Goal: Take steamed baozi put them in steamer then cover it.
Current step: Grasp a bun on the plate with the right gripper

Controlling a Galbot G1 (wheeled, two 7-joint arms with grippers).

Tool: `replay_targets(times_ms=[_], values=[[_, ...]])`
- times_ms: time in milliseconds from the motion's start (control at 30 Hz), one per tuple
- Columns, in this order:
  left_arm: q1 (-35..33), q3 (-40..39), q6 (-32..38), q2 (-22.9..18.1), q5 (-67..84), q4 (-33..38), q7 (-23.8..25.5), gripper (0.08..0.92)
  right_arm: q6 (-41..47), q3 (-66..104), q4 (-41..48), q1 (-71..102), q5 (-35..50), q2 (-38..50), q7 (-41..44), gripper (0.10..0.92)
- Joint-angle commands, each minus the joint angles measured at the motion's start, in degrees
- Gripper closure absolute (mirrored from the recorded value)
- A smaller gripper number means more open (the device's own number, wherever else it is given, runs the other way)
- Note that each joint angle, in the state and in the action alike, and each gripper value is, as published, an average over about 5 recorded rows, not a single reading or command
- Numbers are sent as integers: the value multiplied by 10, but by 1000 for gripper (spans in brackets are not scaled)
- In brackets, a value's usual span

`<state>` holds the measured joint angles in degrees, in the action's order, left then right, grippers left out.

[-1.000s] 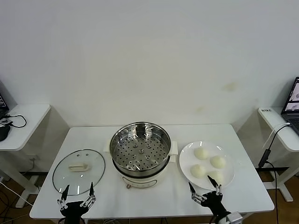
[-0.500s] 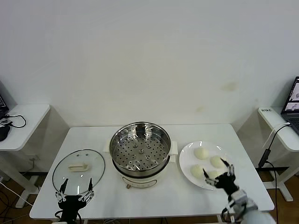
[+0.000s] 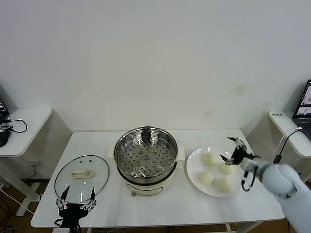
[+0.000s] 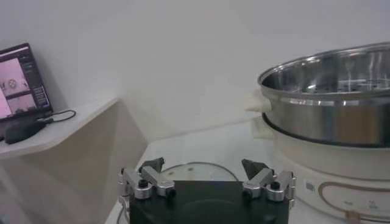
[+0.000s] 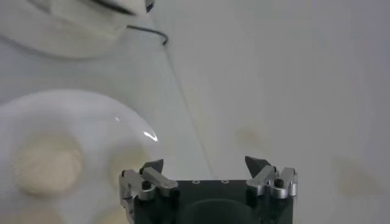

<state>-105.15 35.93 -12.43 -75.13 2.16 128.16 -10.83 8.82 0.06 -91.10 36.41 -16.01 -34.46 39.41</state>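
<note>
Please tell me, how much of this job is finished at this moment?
Nothing is finished yet. All four buns lie on the white plate, the steamer holds none, and the glass lid lies on the table beside it. The right gripper hangs open over the plate, holding nothing. The left gripper waits open near the lid. Moving the buns and covering remain.

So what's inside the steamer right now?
Only the perforated tray shows inside the steamer, with no baozi on it. All four baozi sit on the plate. Whatever lies beneath the tray is hidden.
</note>
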Motion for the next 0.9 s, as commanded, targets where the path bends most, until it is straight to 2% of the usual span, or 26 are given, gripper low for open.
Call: replay_targets(times_ms=[33,233,433,900], values=[[0,6,-14,1,-6,3,6,177,-32,-319,141,-330,-3,30,189,203],[4,12,-15,3,-4,2,7,177,-43,-397,181,-364,2,-16,216,203],[8,18,-19,5,-3,2,10,177,-51,-444,199,-360,28,-48,208,203],[3,32,-18,6,-3,7,15,177,-50,-417,302,-336,-1,-143,172,203]])
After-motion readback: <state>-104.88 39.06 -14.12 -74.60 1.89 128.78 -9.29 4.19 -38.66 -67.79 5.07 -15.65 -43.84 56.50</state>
